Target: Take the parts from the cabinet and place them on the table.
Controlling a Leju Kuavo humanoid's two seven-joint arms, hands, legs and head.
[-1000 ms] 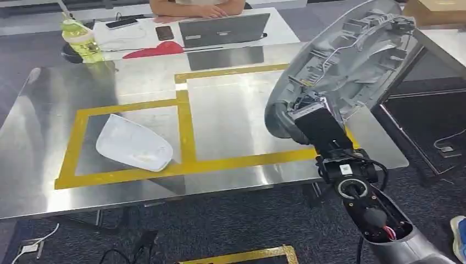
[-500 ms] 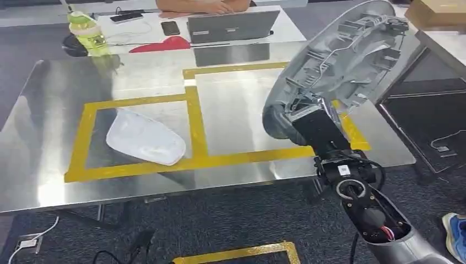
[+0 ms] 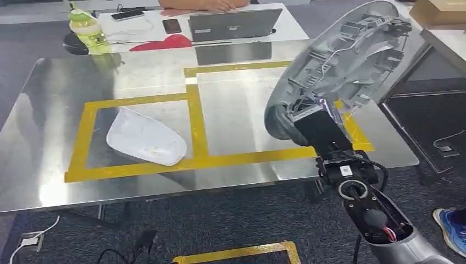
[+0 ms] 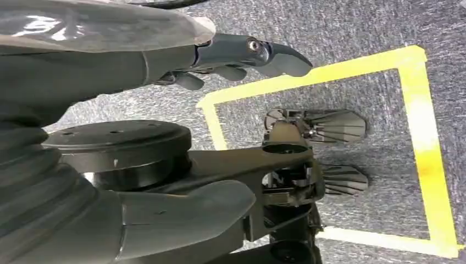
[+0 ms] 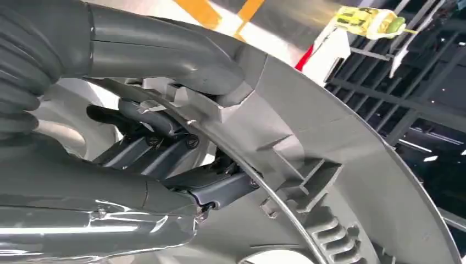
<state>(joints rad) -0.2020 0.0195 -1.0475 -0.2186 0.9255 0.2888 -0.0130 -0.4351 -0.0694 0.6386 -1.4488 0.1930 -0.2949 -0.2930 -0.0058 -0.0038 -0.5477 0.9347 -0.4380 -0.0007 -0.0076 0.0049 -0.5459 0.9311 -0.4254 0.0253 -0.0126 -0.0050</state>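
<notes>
Grey moulded part is up in the air over the right end of the steel table, tilted, ribbed inner face toward the robot, held at its lower edge by the right hand. In the right wrist view the thumb lies over the rim and the darker fingers are hooked in behind a rib, so it's pinched across the edge, not cupped. It looks like a thin rigid plastic shell: probably light, stiff, but long past the grip, so it'll want to swing and twist; the clips and wire-like bits on the inside look snaggable and breakable (I'd keep the hold on the rim and ribs, not those). Left hand hangs low over the carpet, nothing in it, fingers loosely curled and slightly apart. A white part already lies in the left yellow-taped box; the right taped box under the grey part is bare, which I'd guess is the target. Nothing blocks the set-down there. Farther back: laptop, phone, green bottle, and a person's hands at the laptop.
</notes>
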